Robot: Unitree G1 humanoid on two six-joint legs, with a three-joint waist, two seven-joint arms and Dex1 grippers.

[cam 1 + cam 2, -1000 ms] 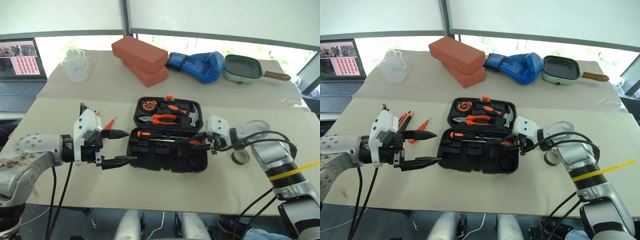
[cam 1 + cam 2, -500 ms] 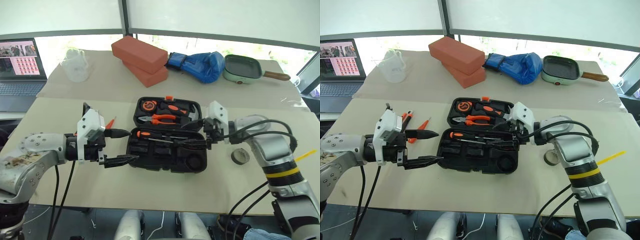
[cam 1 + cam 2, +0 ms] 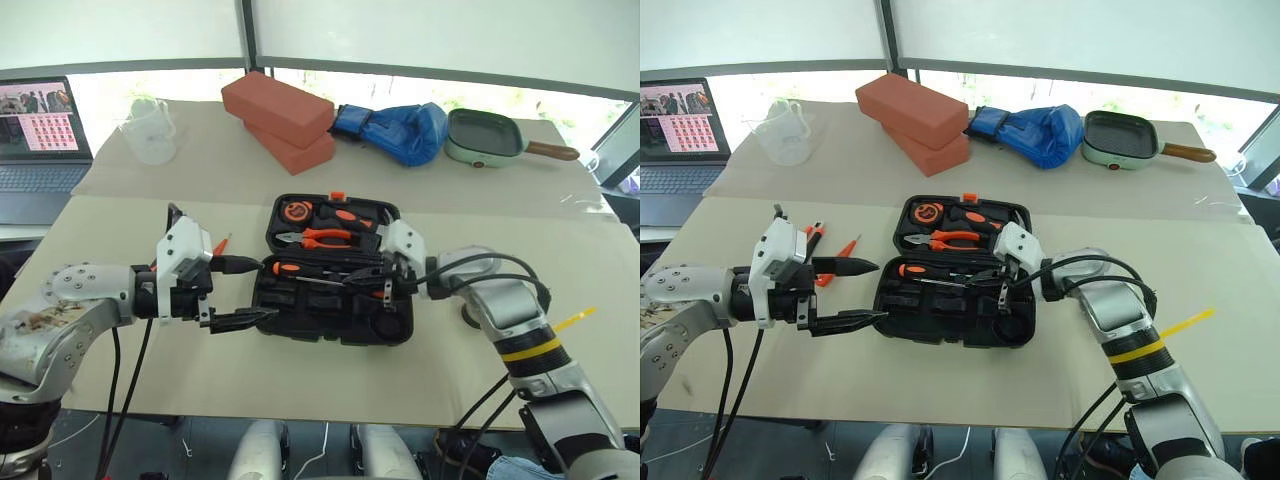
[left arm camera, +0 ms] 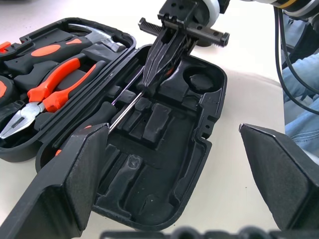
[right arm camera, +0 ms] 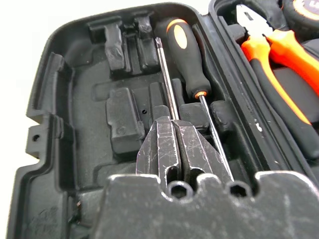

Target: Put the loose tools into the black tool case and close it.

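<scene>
The black tool case (image 3: 330, 336) lies open at the table's centre. Pliers (image 3: 322, 237), a hammer and a tape measure sit in its far half. One screwdriver (image 5: 187, 55) rests in the near half. Beside it lies a second one's thin shaft (image 5: 164, 74). My right gripper (image 3: 348, 283) is shut over that half, its tips down on this shaft; I cannot tell if the shaft is pinched. My left gripper (image 3: 262, 290) stands open just left of the case, holding nothing. Two orange-and-black tools (image 3: 847, 248) lie on the table behind it. A dark edge of the tape roll (image 3: 466, 318) shows beside my right forearm.
Two red bricks (image 3: 280, 105), a blue boxing glove (image 3: 400, 130) and a green pan (image 3: 485, 135) line the table's far side. A clear measuring jug (image 3: 150, 130) and a laptop (image 3: 40, 130) stand at the far left.
My right gripper has moved left along the case's near half and shut over the thin shaft. The left gripper has stayed open in place.
</scene>
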